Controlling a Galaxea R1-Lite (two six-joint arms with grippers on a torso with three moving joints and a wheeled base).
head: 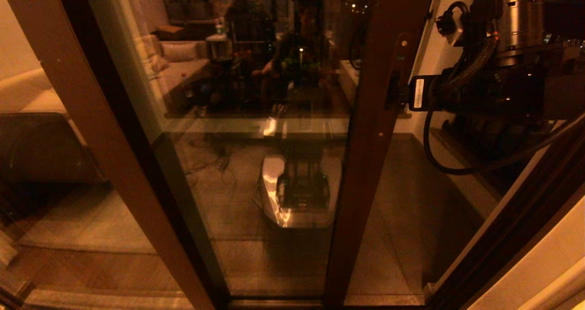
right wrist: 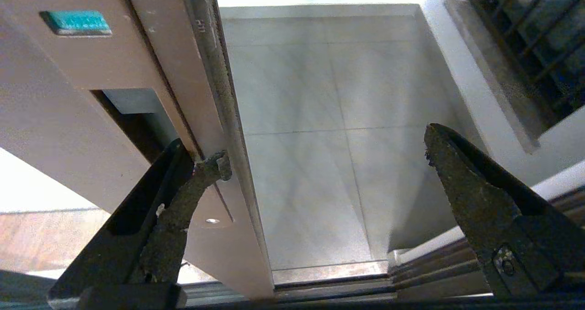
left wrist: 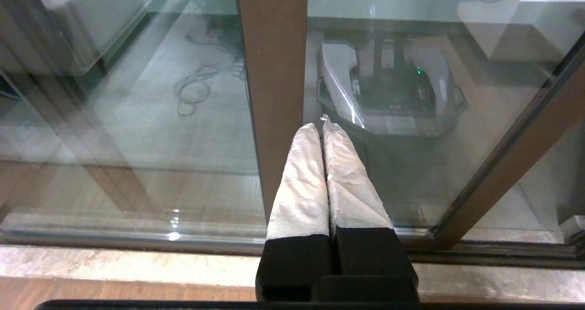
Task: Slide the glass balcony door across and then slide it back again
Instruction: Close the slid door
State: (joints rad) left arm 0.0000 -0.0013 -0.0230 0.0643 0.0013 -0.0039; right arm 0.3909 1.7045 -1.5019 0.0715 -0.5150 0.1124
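Observation:
The glass balcony door [head: 372, 136] stands in front of me, its dark brown handle rail upright right of centre. A gap to the right of that rail shows balcony floor. My right gripper [head: 396, 93] is at the rail's handle slot [right wrist: 130, 111]. It [right wrist: 327, 159] is open wide, with one finger [right wrist: 208, 173] hooked against the rail's [right wrist: 151, 63] edge and the other finger [right wrist: 452, 163] out in the open gap. My left gripper [left wrist: 320, 125] is shut on nothing, well above the floor track, its white-wrapped tips beside another brown upright [left wrist: 274, 72].
The sill and floor track [left wrist: 137, 264] run along the bottom of the glass. A second brown-framed pane [head: 91, 118] stands to the left. White wall [head: 438, 58] and an angled dark frame [head: 516, 227] bound the opening on the right. The balcony has pale floor tiles [right wrist: 320, 118].

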